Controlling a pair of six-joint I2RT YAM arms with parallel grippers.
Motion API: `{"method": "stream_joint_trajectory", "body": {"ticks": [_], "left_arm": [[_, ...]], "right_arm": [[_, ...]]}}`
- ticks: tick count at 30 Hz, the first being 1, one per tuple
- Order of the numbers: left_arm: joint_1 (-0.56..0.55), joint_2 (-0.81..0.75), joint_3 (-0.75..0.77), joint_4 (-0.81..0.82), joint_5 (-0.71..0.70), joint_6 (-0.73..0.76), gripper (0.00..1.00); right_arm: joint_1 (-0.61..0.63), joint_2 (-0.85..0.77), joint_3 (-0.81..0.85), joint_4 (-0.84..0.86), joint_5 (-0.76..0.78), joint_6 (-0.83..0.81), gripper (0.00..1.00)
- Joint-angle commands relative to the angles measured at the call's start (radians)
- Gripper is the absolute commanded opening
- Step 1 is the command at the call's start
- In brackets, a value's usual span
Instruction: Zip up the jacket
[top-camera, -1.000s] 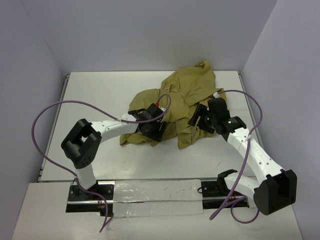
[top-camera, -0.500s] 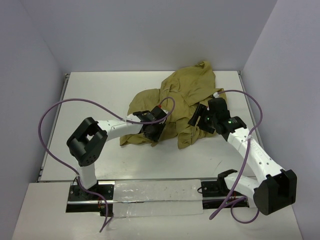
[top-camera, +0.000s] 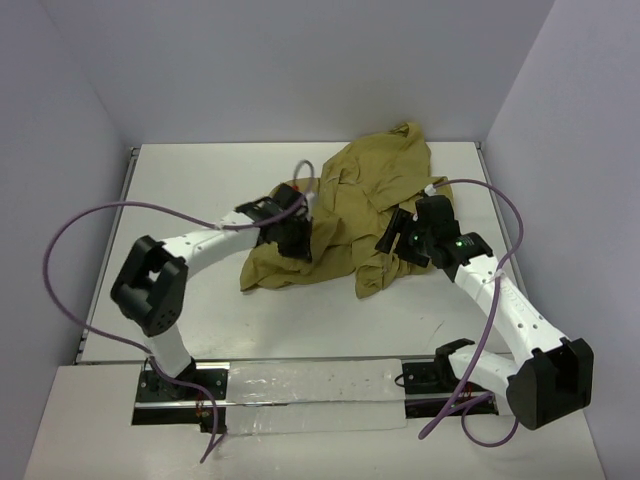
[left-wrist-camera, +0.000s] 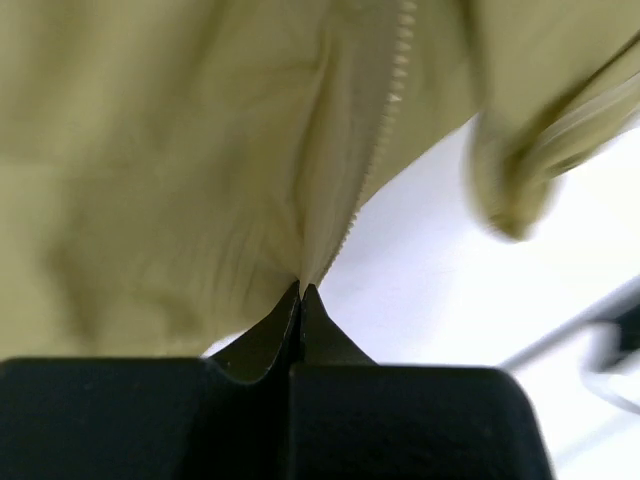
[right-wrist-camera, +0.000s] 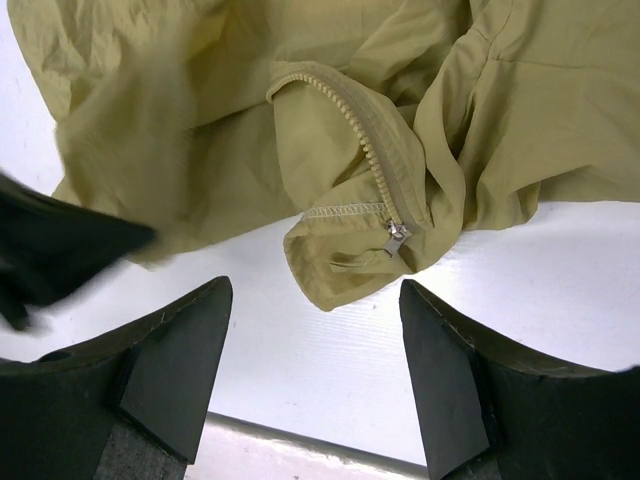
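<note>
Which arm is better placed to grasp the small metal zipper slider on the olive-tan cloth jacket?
Probably the right. The open right gripper faces the small metal zipper slider directly; the left gripper is shut on the toothed edge of the olive-tan cloth jacket.

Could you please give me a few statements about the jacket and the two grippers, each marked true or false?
1. The left gripper is shut on an edge of the jacket, beside a row of zipper teeth. True.
2. The right gripper is clamped on the zipper pull. False: it is open, and the pull lies untouched on the cloth ahead of its fingers.
3. The zipper pull sits at the end of a tooth row, by a stitched hem. True.
4. The jacket lies flat and zipped up. False: it is crumpled, and the tooth rows in view are unjoined.
</note>
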Motion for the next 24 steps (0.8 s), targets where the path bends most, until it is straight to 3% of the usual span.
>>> {"method": "stream_joint_trajectory", "body": {"ticks": [1, 4, 8, 15, 24], "left_arm": [[0.181, -0.154, -0.027, 0.208, 0.379, -0.224, 0.00], [0.226, -0.183, -0.090, 0.396, 0.464, -0.353, 0.00], [0.279, -0.197, -0.232, 0.713, 0.551, -0.635, 0.00], [0.283, -0.168, -0.245, 0.824, 0.522, -0.773, 0.00], [0.283, -0.156, -0.244, 0.836, 0.499, -0.804, 0.00]], "right_arm": [[-0.007, 0.011, 0.024, -0.002, -0.012, -0.044, 0.75], [-0.005, 0.024, -0.003, 0.015, -0.033, -0.041, 0.75], [-0.004, 0.029, -0.047, 0.026, -0.040, -0.030, 0.75], [0.000, 0.031, -0.047, 0.013, 0.000, -0.042, 0.75], [-0.001, 0.046, -0.038, 0.026, -0.017, -0.057, 0.73]]}}
